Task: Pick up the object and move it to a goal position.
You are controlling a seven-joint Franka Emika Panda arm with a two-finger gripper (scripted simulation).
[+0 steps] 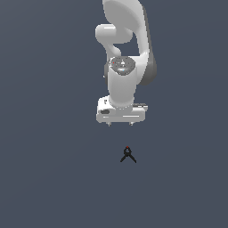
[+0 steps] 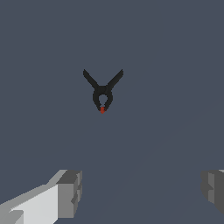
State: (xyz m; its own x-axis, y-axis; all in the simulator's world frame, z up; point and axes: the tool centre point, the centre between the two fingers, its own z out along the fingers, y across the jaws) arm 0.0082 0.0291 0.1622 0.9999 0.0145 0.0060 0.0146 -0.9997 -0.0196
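Observation:
The object is a tiny black clamp (image 1: 128,154) with two splayed legs and a small red dot at its tip. It lies on the flat grey floor, just in front of the arm in the exterior view. It also shows in the wrist view (image 2: 103,91), beyond the fingers. My gripper (image 1: 120,123) hangs above the floor, behind the clamp and apart from it. In the wrist view the gripper (image 2: 140,192) has its two fingertips (image 2: 70,192) far apart with nothing between them. It is open and empty.
The white arm (image 1: 124,53) rises above the gripper at the top of the exterior view. The grey floor (image 1: 53,178) spreads evenly all around. No goal marker shows in either view.

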